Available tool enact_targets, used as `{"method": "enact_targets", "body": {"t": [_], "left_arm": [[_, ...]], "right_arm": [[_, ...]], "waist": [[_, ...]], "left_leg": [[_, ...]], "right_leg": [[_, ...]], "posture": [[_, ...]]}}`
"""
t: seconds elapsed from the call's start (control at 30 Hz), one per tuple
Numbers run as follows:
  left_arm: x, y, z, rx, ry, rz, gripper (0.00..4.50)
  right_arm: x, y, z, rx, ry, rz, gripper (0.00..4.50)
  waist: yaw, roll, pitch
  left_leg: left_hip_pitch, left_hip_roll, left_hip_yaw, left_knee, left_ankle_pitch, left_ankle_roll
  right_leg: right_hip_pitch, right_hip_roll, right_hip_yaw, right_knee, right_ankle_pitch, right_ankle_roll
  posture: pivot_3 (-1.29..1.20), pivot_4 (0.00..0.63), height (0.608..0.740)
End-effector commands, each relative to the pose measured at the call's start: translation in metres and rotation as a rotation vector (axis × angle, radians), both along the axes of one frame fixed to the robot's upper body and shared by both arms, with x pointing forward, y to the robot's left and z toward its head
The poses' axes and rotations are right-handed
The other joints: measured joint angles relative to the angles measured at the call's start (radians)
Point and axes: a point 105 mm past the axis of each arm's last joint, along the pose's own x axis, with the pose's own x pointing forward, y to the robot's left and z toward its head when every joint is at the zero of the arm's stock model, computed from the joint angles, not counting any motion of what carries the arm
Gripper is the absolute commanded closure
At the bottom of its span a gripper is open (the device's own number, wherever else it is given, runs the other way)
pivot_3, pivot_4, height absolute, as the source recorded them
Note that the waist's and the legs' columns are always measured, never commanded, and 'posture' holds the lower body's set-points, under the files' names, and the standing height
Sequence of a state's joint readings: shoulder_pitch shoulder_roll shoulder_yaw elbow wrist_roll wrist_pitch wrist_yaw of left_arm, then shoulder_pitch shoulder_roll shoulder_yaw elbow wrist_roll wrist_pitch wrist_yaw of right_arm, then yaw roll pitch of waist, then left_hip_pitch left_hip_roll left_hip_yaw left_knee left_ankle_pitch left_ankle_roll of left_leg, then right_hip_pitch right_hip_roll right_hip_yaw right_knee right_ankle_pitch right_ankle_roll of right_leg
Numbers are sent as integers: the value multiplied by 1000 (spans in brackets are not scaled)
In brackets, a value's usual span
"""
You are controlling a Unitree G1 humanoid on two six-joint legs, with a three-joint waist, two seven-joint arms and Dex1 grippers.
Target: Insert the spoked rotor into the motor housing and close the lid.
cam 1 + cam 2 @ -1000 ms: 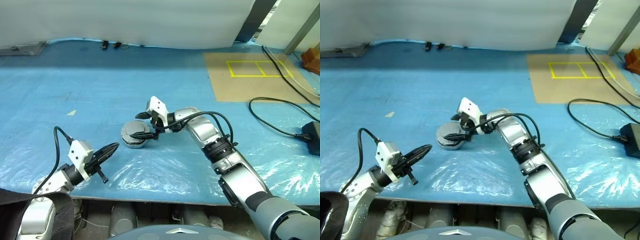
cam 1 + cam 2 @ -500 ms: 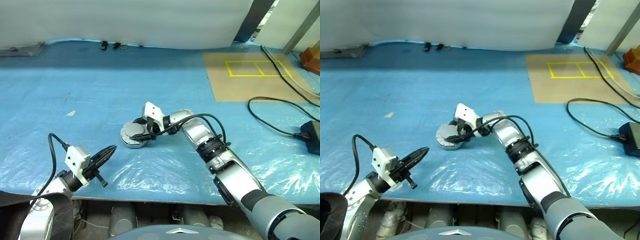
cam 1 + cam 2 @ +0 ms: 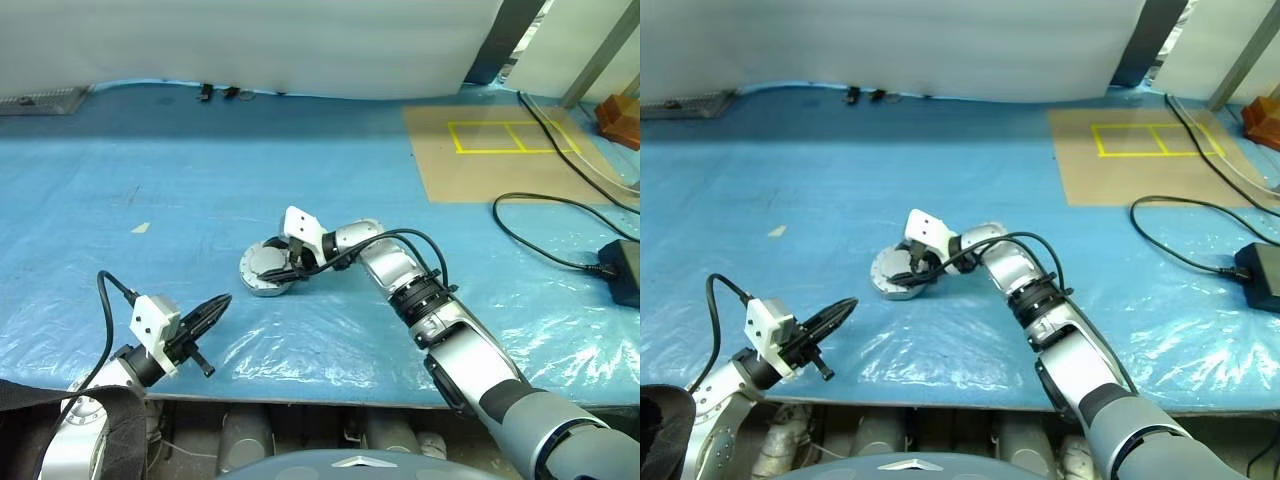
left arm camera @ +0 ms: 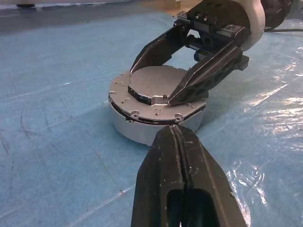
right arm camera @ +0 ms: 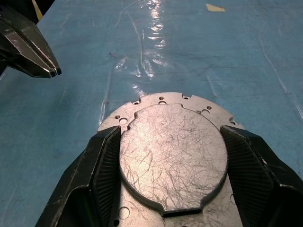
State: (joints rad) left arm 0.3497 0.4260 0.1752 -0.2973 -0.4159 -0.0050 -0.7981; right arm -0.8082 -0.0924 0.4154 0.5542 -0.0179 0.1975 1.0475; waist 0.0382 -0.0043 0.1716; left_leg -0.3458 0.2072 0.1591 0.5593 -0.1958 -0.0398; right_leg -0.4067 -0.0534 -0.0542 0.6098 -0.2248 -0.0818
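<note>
Our right end effector (image 3: 281,257) straddles the lid (image 4: 158,92), fingers spread against its raised plate, as it sits on the motor housing (image 4: 142,127) mid-table. Press it down flat, seat it evenly, no tilting. The left end effector (image 3: 215,305), clenched empty, waits near-left.

right gripper (image 4: 176,85) astride lid (image 4: 156,92), apparently

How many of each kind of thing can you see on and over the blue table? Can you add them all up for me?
Robot grippers: 2, the left gripper and the right gripper
Round metal motor parts: 2, the lid and the motor housing under it
Black box on a cable: 1
Brown board with yellow lines: 1
Total: 6
</note>
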Motion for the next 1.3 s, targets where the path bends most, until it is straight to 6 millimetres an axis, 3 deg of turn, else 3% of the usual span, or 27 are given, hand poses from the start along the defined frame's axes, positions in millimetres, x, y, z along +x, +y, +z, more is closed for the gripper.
{"method": "enact_targets", "body": {"t": [0.03,0.37,0.9,1.13,1.3], "left_arm": [[0,-2,7,-6,-36,-11,4500],[2,-4,6,-5,-35,-15,4500],[10,-3,9,12,-43,-32,4500],[39,1,14,57,-57,9,4500],[62,-15,25,108,-76,-38,4500]], "right_arm": [[-2,0,-15,-42,22,-29,1543],[3,-4,-29,-102,-1,-79,1543],[-10,-3,-44,-138,22,-59,1543],[-7,-10,-46,-162,14,-69,1543],[-6,-10,-43,-155,11,-74,1543]], "waist": [[0,0,0],[-1,0,0],[-1,1,-1],[1,2,-2],[2,2,-2]], "left_leg": [[1,0,0,0,0,0],[5,0,0,0,0,0],[11,0,-4,0,0,0],[12,-1,-4,0,0,0],[11,-1,-4,0,0,0]], "right_leg": [[0,0,0,0,0,0],[2,0,3,5,-3,4],[5,0,5,4,-3,6],[6,0,5,4,-3,6],[6,0,5,4,-3,5]], "posture": [[0,150,740],[0,150,740],[0,150,740],[0,150,740],[0,150,740]]}}
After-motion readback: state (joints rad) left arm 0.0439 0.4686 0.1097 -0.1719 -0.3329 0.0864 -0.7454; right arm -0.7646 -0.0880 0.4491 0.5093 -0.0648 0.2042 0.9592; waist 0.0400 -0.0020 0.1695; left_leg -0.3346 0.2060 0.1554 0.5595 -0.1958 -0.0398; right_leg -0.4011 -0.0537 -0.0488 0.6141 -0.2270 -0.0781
